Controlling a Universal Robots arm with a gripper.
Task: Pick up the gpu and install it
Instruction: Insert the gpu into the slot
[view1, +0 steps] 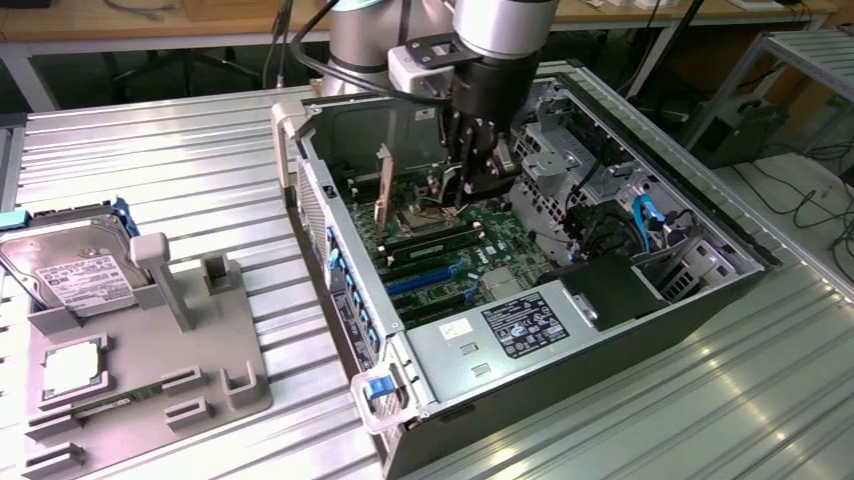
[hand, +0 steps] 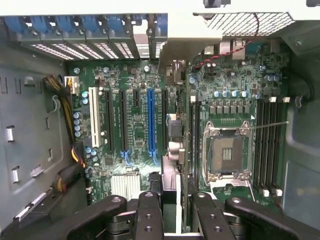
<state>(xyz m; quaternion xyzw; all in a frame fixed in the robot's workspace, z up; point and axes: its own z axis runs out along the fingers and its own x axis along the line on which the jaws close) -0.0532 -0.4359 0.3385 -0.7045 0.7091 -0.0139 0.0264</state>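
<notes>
An open case (view1: 641, 370) lies on its side on the ribbed metal surface (view1: 160, 160), with its motherboard (view1: 501, 245) facing up. On the board, a blue slot (hand: 151, 122) runs between black slots, with a white slot (hand: 93, 117) further out and a CPU socket (hand: 227, 152) on the other side. At the exterior view's left, a grey holder (view1: 174, 360) carries a hard drive (view1: 67, 265) and a square silver chip (view1: 74, 365). A blue cable (view1: 647, 222) curls inside the case.
</notes>
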